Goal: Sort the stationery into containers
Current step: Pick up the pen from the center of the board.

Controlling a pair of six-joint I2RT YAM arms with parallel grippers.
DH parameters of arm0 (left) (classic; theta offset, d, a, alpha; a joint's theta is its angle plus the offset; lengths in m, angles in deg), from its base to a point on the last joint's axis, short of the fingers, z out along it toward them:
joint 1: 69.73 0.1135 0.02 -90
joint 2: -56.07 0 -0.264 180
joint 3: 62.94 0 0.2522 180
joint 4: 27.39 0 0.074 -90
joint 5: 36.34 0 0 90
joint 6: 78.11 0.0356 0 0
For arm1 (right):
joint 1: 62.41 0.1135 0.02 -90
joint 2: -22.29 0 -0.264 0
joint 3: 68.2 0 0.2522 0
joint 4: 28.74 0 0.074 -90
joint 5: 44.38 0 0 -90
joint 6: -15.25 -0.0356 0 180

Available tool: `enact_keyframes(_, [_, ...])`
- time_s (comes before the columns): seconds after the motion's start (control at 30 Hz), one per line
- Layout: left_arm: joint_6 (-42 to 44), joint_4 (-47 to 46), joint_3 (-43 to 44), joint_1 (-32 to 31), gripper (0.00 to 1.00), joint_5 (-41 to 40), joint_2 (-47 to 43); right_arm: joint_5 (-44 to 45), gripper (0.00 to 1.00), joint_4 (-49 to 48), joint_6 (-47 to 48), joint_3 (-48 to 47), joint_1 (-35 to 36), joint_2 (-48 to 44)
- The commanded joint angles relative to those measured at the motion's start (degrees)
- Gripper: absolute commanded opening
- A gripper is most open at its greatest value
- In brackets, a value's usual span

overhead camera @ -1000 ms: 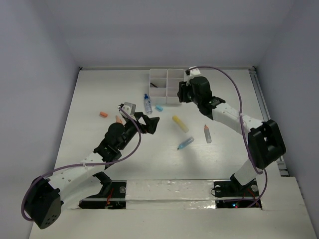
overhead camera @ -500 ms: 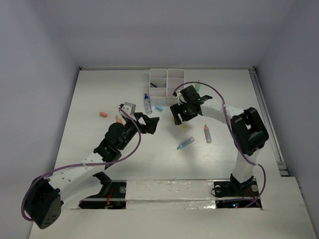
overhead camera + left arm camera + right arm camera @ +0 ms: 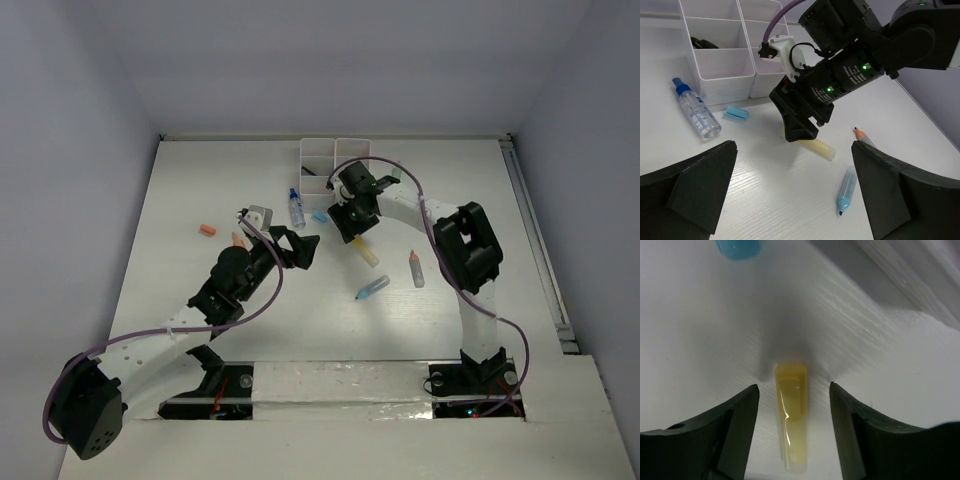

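A yellow highlighter [image 3: 367, 253] [image 3: 818, 148] [image 3: 792, 415] lies on the white table in front of the white compartment organiser [image 3: 320, 160] [image 3: 720, 75]. My right gripper [image 3: 351, 229] [image 3: 793, 391] is lowered over its far end, open, one finger on each side and not touching it. My left gripper [image 3: 300, 248] [image 3: 794, 167] hovers open and empty to the left of it. A blue highlighter [image 3: 373, 288] [image 3: 846, 190] and an orange-tipped pen [image 3: 416, 269] [image 3: 862, 135] lie nearer and to the right.
A small spray bottle [image 3: 296, 208] [image 3: 696, 110] and a blue eraser [image 3: 320, 216] [image 3: 736, 113] [image 3: 737, 247] lie just before the organiser. An orange eraser [image 3: 207, 230] sits at the left. One organiser compartment holds something black [image 3: 702, 44].
My right arm has come down from above the table just right of the organiser, and its open gripper now straddles the yellow highlighter. The left arm has stayed put.
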Motion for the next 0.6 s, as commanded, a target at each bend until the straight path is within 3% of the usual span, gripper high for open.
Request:
enact_keyframes(0.0, [-0.2,-2.1,0.0,-0.2,0.99,0.0,-0.2,1.5,0.60,5.1,1.3,-4.6,0.1,2.3])
enact_keyframes(0.2, [-0.1,-1.9,0.0,-0.2,0.99,-0.2,-0.5,0.7,0.45,6.7,2.1,-8.2,0.1,5.0])
enact_keyframes(0.27, [-0.2,-1.7,0.0,-0.2,0.99,-0.2,-0.6,1.1,0.37,6.8,2.4,-8.4,0.1,5.7])
enact_keyframes(0.3, [-0.1,-1.7,0.0,-0.2,0.99,-0.3,-0.7,1.3,0.25,6.6,2.5,-8.4,0.1,5.7])
enact_keyframes(0.4, [-0.1,-1.7,-0.1,-0.2,0.99,-0.5,-1.0,2.3,0.13,4.1,3.0,-7.4,0.1,4.0])
enact_keyframes(0.57, [-0.1,-1.5,0.2,-0.2,0.99,-0.4,-0.3,6.4,0.05,-8.1,2.7,-3.3,0.1,-2.7])
